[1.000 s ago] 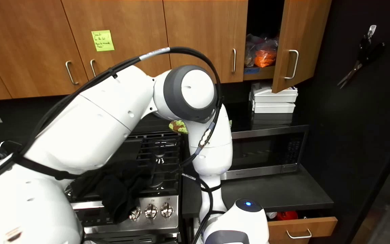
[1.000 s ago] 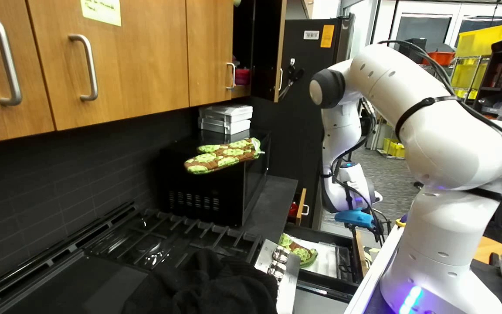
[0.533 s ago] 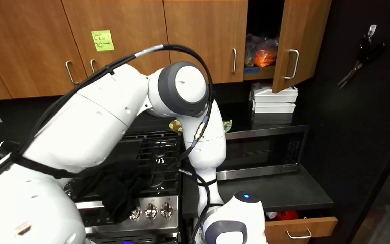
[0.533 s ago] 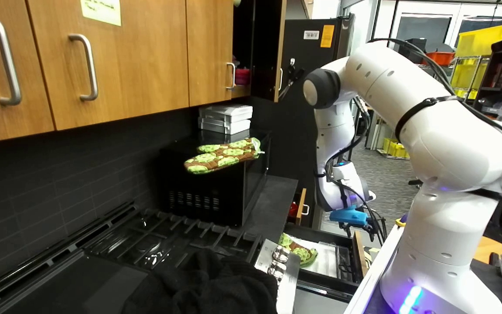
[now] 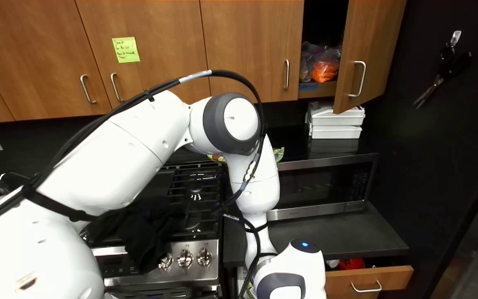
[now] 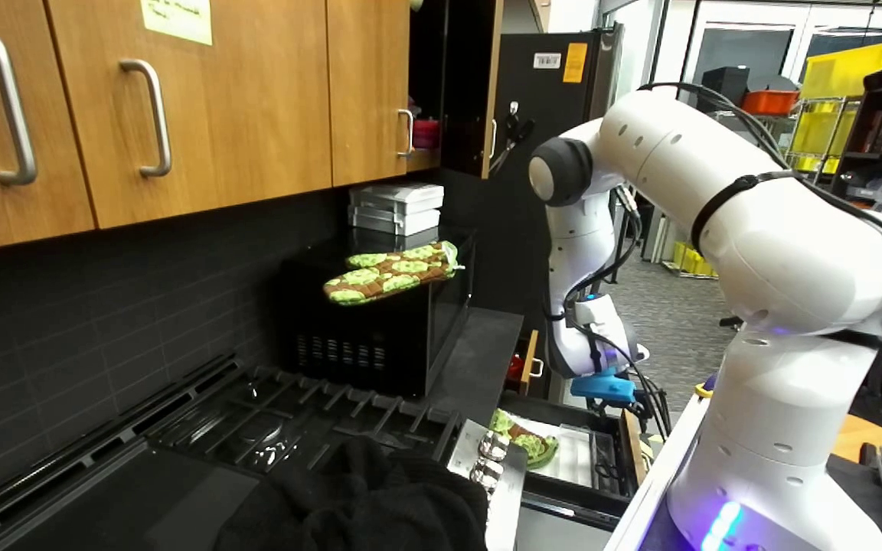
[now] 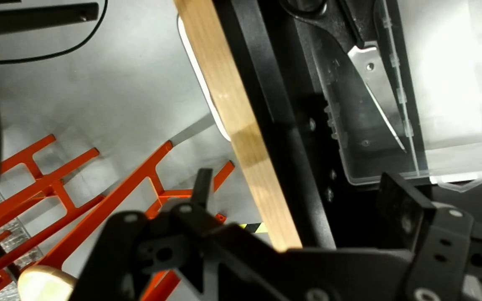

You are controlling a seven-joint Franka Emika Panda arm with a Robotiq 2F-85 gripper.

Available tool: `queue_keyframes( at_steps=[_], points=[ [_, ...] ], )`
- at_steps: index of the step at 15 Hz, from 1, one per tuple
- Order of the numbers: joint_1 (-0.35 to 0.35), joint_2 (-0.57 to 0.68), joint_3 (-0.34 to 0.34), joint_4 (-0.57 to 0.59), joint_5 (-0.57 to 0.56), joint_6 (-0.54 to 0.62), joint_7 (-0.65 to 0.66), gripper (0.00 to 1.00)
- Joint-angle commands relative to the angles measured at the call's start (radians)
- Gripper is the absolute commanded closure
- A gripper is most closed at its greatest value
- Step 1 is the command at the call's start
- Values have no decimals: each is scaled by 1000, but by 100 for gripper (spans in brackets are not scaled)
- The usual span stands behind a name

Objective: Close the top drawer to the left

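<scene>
In an exterior view, the top drawer (image 6: 563,414) stood pulled out to the right of the stove (image 6: 295,417), shallow and dark-walled behind a pale wooden front (image 6: 635,448); a white insert (image 6: 577,455) and a green-and-brown patterned cloth (image 6: 529,444) lay in it. Smooth white shells made up the robot arm (image 6: 717,153), whose blue wrist piece (image 6: 603,388) hung slightly lower than half a second earlier, while the drawer had stayed put. A narrow gap showed between the wooden front and the white rail (image 6: 663,474) on the robot's side.

In an exterior view, rumpled black fabric (image 5: 145,232) lay over the stove's metal edge, and the arm's dark grey joint (image 5: 215,121) also sat lower. The arm hid most of the top drawer; to its right, another drawer (image 5: 390,276) with a silver bar handle (image 5: 367,290) jutted from beneath the straight near edge of the counter (image 5: 347,236).

In the wrist view, the gripper (image 7: 301,192) was released, its black fingers (image 7: 404,205) spread wide to either side of the wooden front's fine-grained edge; whether either touched it could not be told. Right of that edge, black-handled scissors (image 7: 375,79) lay in a clear plastic box (image 7: 364,161); left of it, orange bars (image 7: 148,164) stood over smooth grey floor (image 7: 132,83).
</scene>
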State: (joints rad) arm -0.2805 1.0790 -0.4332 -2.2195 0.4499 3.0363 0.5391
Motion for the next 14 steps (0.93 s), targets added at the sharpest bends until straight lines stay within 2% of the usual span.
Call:
queue_keyframes(
  at_steps=[1, 2, 3, 8, 14],
  points=[
    [-29, 58, 12, 54, 2, -11, -13, 0],
    [-39, 70, 16, 63, 3, -14, -15, 25],
    [-50, 78, 21, 71, 5, -12, -17, 26],
    [-90, 97, 42, 91, 11, 1, -28, 62],
    [-110, 62, 58, 73, 13, 7, -58, 64]
  ],
)
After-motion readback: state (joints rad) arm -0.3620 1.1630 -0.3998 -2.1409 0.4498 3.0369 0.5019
